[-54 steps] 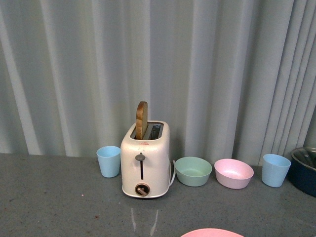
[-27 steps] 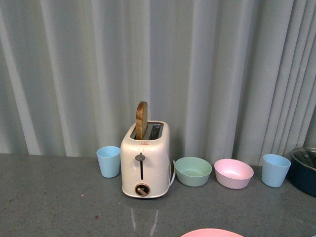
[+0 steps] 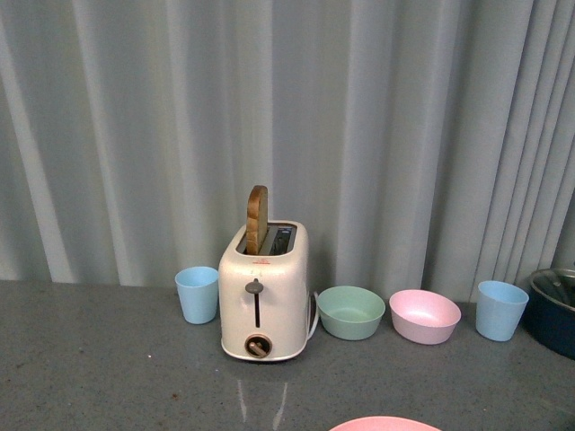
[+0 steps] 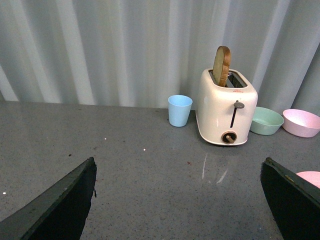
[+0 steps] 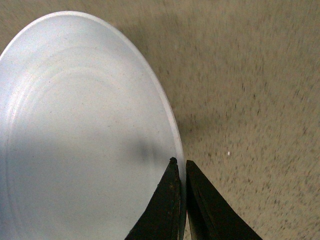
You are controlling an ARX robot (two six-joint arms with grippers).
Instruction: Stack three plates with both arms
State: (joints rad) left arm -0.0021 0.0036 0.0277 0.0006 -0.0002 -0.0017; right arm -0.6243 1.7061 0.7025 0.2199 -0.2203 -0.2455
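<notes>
in the front view no arm shows. the pink plate (image 3: 384, 423) peeks in at the near edge of the table (image 3: 108, 359). it is well apart from the toaster (image 3: 264, 292), the cups (image 3: 197, 294) and the small bowls (image 3: 351, 311) in the back row, so there is lots of bare room between. the cream plate is not seen in any view. in the left wrist view the left gripper (image 4: 175, 200) hangs over bare table with its fingers (image 4: 57, 205) wide apart, holding nothing. the pink plate sits off to one side near one finger, and the toaster is far ahead. if this arm swung far forward it could bump the toaster, but the way looks free. in the right wrist view the right gripper (image 5: 180, 162) has its fingers pinched thin on the rim of the light blue plate (image 5: 80, 135). it grips only a tiny bit of the edge, so the big plate could tip, slip out or swing if it moves fast. the plate could also land off the middle of the pink one and slide. the table beside the rim is bare.
</notes>
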